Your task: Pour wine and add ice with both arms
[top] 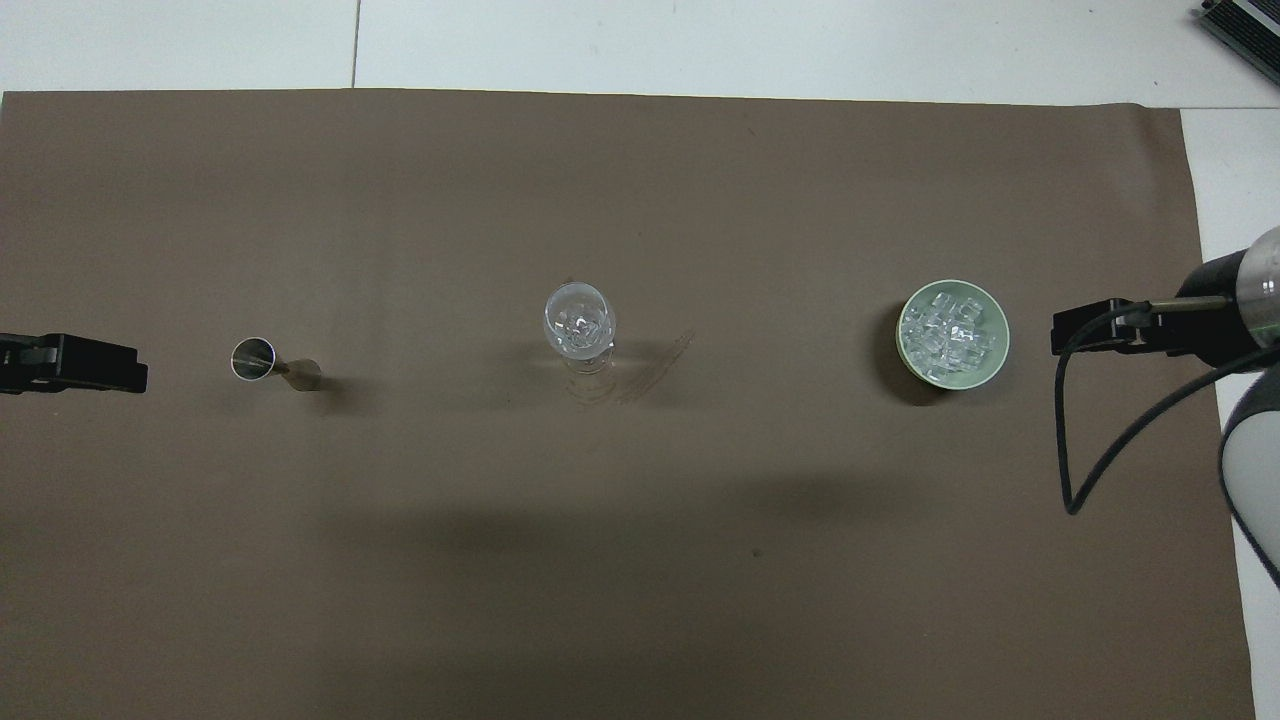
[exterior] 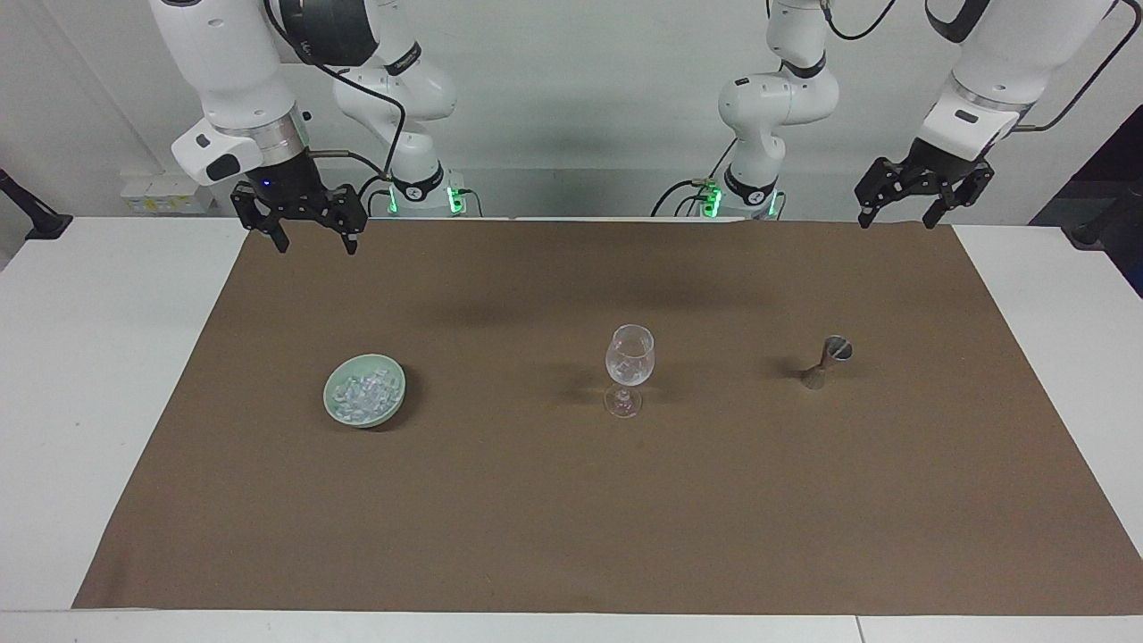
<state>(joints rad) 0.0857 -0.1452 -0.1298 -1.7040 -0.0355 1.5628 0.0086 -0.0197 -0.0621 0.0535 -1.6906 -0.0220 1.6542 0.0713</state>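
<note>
Ice (exterior: 625,359) already sits in the glass (exterior: 629,368) at frame centre; left gripper (exterior: 924,198) and right gripper (exterior: 299,223), upper corners, hang released, seemingly finished.

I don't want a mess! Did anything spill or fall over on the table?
Nothing stands out. The glass and the small metal measuring cup stand upright on the brown mat, and the ice sits inside its green bowl. No spills show.
</note>
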